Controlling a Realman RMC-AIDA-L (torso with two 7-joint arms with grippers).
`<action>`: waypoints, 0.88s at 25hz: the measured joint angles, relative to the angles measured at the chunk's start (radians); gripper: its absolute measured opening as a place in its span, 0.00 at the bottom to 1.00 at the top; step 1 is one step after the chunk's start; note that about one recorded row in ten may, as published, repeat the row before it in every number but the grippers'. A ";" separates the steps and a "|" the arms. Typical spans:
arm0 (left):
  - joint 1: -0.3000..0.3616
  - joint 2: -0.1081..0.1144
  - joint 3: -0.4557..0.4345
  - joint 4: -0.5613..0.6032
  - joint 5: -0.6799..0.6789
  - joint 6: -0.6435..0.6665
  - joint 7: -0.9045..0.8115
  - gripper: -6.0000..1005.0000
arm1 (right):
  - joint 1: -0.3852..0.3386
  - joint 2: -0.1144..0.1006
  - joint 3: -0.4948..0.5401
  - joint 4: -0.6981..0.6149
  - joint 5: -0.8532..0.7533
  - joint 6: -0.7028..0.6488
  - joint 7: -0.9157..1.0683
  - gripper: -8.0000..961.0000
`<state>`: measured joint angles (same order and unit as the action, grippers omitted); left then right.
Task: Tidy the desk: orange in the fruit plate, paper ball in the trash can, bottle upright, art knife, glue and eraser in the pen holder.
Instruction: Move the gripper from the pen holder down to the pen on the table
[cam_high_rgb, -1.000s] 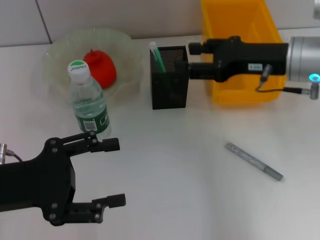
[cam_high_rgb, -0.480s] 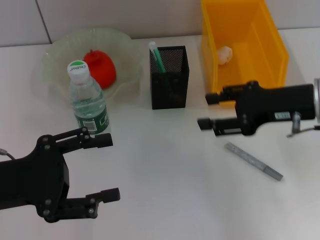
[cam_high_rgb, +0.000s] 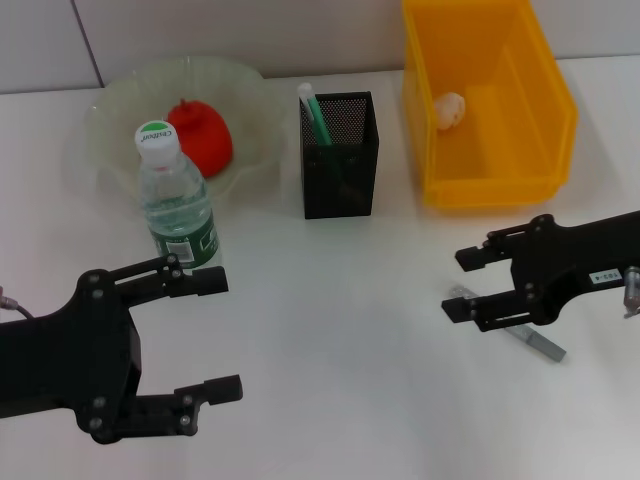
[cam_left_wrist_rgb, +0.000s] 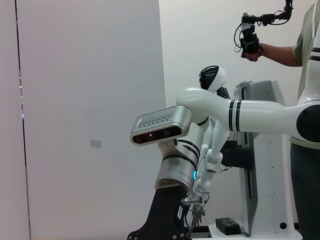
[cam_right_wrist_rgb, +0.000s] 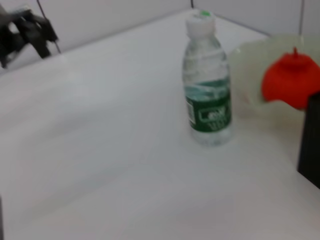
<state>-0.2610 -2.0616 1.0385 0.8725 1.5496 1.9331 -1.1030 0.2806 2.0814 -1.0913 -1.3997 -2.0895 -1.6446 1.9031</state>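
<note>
Right gripper (cam_high_rgb: 466, 284), withdrawn from yellow plastic bin (cam_high_rgb: 548, 150), now hovering over grey slim art knife (cam_high_rgb: 540, 344) lying on white tabletop (cam_high_rgb: 340, 300); jaws parted, empty. Knife pickup pending: descending, straddling, closing. Left gripper (cam_high_rgb: 215, 335) idling, jaws wide, empty.

A white robot arm (cam_left_wrist_rgb: 240, 112) reaches across before a pale wall (cam_left_wrist_rgb: 85, 110), carrying a grey camera unit (cam_left_wrist_rgb: 161, 125) at its wrist above a black link (cam_left_wrist_rgb: 167, 215). Behind it stands a white humanoid robot (cam_left_wrist_rgb: 212, 80). A person (cam_left_wrist_rgb: 305, 75) at the side holds up a black camera rig (cam_left_wrist_rgb: 250, 37).
</note>
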 joint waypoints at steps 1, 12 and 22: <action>-0.001 0.000 0.000 0.000 0.000 -0.001 0.000 0.80 | 0.000 0.000 -0.001 -0.019 -0.021 -0.001 0.021 0.71; -0.005 0.000 0.002 -0.001 0.002 -0.007 0.000 0.80 | 0.006 0.005 -0.037 -0.194 -0.182 -0.025 0.229 0.71; -0.015 0.000 0.001 -0.001 0.003 -0.008 -0.001 0.80 | 0.063 0.003 -0.192 -0.327 -0.396 -0.073 0.444 0.71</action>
<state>-0.2759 -2.0617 1.0399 0.8713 1.5524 1.9249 -1.1043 0.3436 2.0840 -1.2829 -1.7263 -2.4860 -1.7179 2.3467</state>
